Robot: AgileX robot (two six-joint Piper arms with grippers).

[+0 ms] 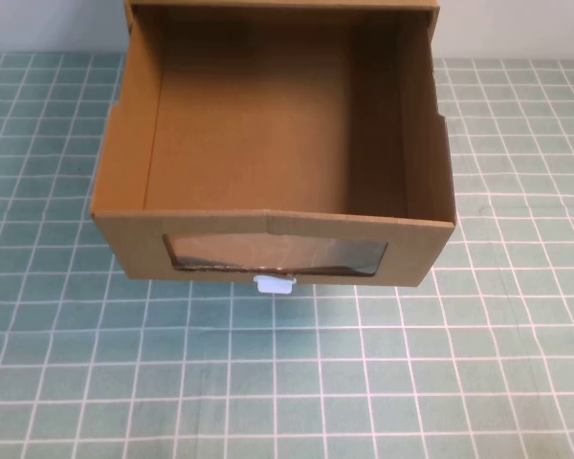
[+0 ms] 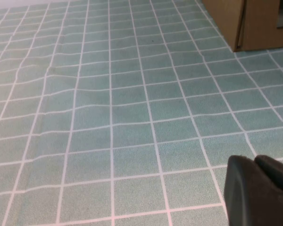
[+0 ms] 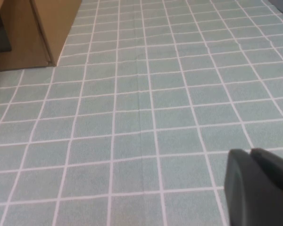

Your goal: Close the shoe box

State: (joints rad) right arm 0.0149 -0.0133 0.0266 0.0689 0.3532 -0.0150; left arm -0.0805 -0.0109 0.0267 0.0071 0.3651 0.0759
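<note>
Worktop [image 1: 478, 382] covered in a pale green cloth with a white grid, slightly rippled in the left wrist view. Plain light wall [image 1: 517, 29] behind. Even, soft light.

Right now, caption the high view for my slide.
Shoe box drawer pulled out and empty on the teal grid mat; neither gripper in view.

One open brown cardboard shoe box [image 1: 268, 172], one white pull tab [image 1: 275, 283], one clear window [image 1: 277, 254], one green gridded counter [image 1: 478, 363], left gripper [image 2: 259, 188] and right gripper [image 3: 257, 186] each away from the box.

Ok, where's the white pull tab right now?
High view: the pull tab sits centre, just below the window on the open shoe box; left gripper and right gripper are off-box.
</note>
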